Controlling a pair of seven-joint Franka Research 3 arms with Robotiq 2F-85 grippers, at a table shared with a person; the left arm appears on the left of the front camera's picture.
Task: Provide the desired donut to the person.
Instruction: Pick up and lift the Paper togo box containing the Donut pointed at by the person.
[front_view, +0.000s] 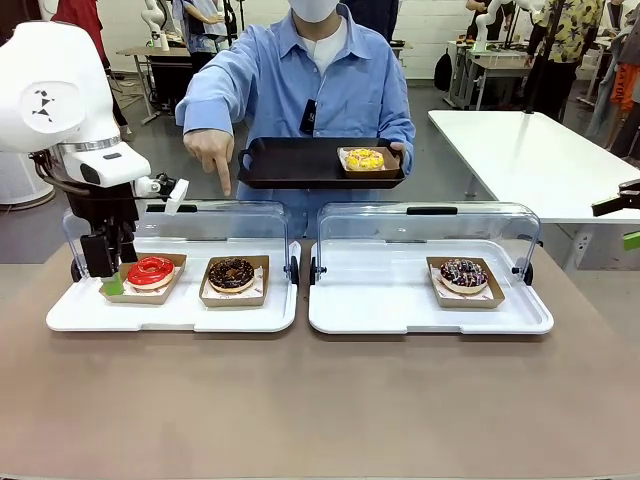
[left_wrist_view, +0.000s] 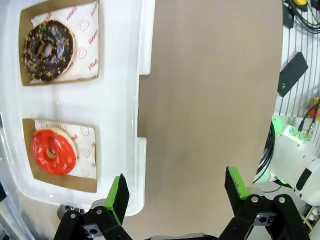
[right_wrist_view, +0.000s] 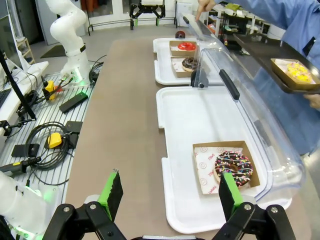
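Note:
The person (front_view: 320, 85) in a light blue shirt points a finger (front_view: 224, 185) down toward the left tray and holds a black tray (front_view: 290, 162) carrying a yellow donut (front_view: 363, 158). On the left white tray (front_view: 170, 315) sit a red glazed donut (front_view: 151, 270) and a chocolate donut (front_view: 231, 274), each on a paper card. My left gripper (front_view: 110, 278) hangs open just left of the red donut (left_wrist_view: 52, 151), with one finger (left_wrist_view: 119, 192) above the tray's edge. A sprinkled chocolate donut (front_view: 463, 274) lies on the right tray. My right gripper (right_wrist_view: 170, 186) is open, well back from the sprinkled donut (right_wrist_view: 232, 168).
Both white trays have clear hinged lids (front_view: 430, 225) standing open at the back. The brown table (front_view: 320, 400) is bare in front of the trays. Cables and small devices (right_wrist_view: 50, 140) lie on a metal bench beside the table. A white table (front_view: 520, 150) stands at the back right.

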